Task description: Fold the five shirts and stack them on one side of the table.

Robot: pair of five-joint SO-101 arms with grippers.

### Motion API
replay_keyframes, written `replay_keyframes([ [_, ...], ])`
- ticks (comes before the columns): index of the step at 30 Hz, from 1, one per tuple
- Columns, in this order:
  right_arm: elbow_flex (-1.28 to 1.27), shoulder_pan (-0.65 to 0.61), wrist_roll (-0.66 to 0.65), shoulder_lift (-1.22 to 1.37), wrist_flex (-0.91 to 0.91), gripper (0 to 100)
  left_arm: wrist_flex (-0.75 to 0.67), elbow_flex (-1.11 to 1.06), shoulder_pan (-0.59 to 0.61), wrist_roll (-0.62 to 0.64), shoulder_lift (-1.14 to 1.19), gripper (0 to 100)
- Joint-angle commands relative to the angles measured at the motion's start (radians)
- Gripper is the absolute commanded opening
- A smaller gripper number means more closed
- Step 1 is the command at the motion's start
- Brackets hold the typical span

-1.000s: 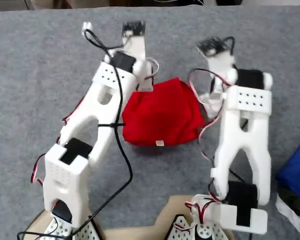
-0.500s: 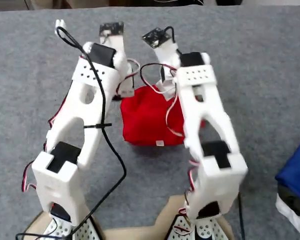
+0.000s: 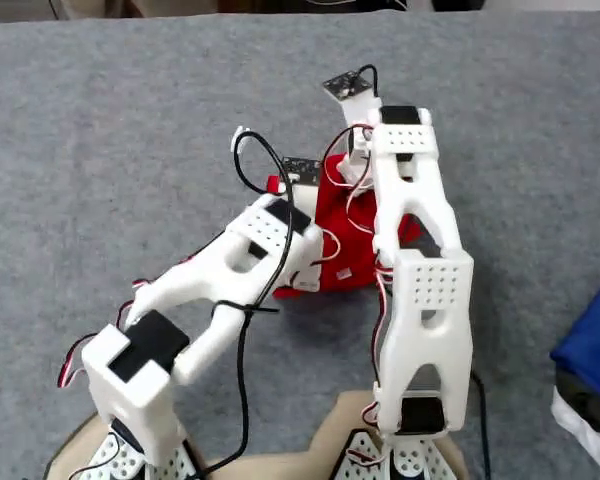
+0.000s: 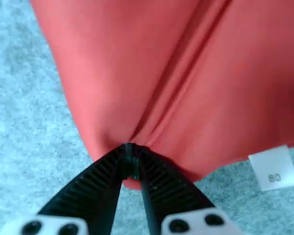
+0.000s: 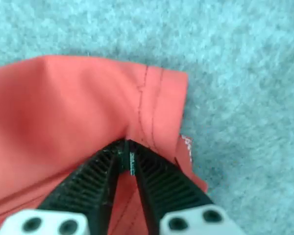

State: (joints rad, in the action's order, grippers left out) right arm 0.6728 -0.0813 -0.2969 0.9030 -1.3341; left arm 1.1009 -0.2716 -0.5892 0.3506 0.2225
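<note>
1. Presses on a fold of the red shirt point(image 3: 332, 215) with clenched left jaws.
2. Clamps its stitched hem in clenched right jaws.
3. Lies bunched on the grey worktop point(image 3: 100, 120), between both arms.

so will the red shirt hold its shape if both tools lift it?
Probably not: the red shirt creases softly where the left tool presses on it, so it looks floppy. Held by two edge pinches, the right tool on the stitched hem, it would likely sag between them. Seems light, thin fabric.
</note>
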Motion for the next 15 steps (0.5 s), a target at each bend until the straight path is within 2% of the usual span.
replay_keyframes([
  [1,0.14,0.041,0.002,0.028,-0.052,0.5,-0.02,-0.049,-0.018,0.005,-0.021,2],
  [5,0.272,0.044,0.002,0.035,-0.14,0.5,-0.029,-0.017,0.021,0.005,-0.028,2],
  [13,0.628,0.044,0.002,0.035,-0.456,0.5,0.074,0.362,0.232,-0.052,-0.022,2],
  [15,0.65,0.053,0.005,0.028,-0.454,0.5,0.071,0.439,0.259,-0.064,-0.018,2],
])
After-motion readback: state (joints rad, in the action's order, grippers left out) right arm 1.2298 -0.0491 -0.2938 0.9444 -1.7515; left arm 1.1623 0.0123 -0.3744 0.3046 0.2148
